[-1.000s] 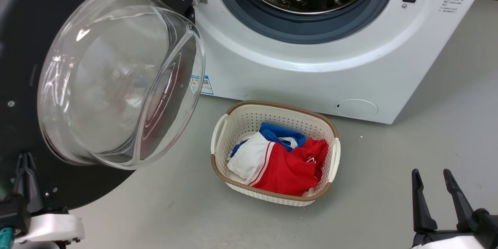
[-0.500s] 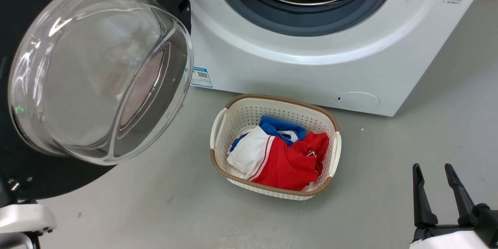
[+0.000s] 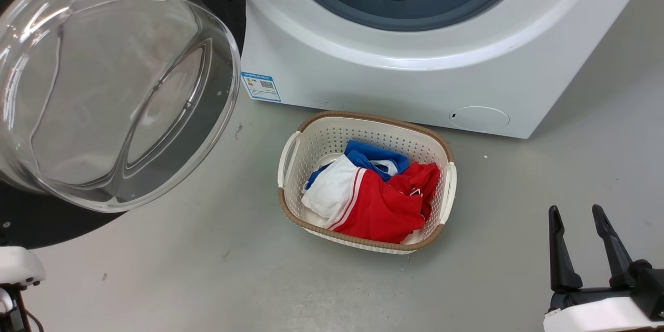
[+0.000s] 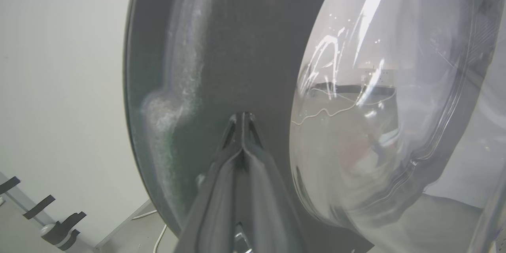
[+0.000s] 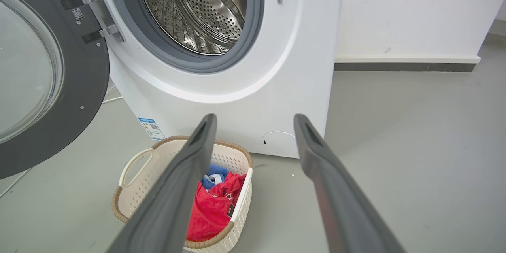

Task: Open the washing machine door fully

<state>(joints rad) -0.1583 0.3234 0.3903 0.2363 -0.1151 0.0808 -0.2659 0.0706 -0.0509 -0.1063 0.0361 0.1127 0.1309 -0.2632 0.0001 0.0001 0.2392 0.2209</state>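
The washing machine door (image 3: 36, 225) stands swung out at the left of the head view, its clear glass bowl (image 3: 114, 83) bulging toward me. Its metal hinge (image 5: 101, 12) joins it to the white washing machine (image 3: 389, 78), whose steel drum (image 5: 197, 8) is exposed. In the left wrist view my left gripper (image 4: 243, 115) is shut with nothing between its fingers, the tips at the door's black inner face (image 4: 221, 47) beside the bowl (image 4: 375, 87). The right gripper (image 3: 576, 210) hangs open at the lower right, well away from the door. It also shows in its own wrist view (image 5: 255, 116).
A white laundry basket (image 3: 288, 166) holding red, white and blue clothes sits on the grey floor in front of the machine, and it also appears as the basket (image 5: 136, 160) in the right wrist view. A white wall with a dark skirting (image 5: 403, 67) runs to the machine's right.
The head camera has moved, sliding machine and basket up the picture. The door has swung further out to the left. My left gripper's fingers have left the head view's lower left corner.
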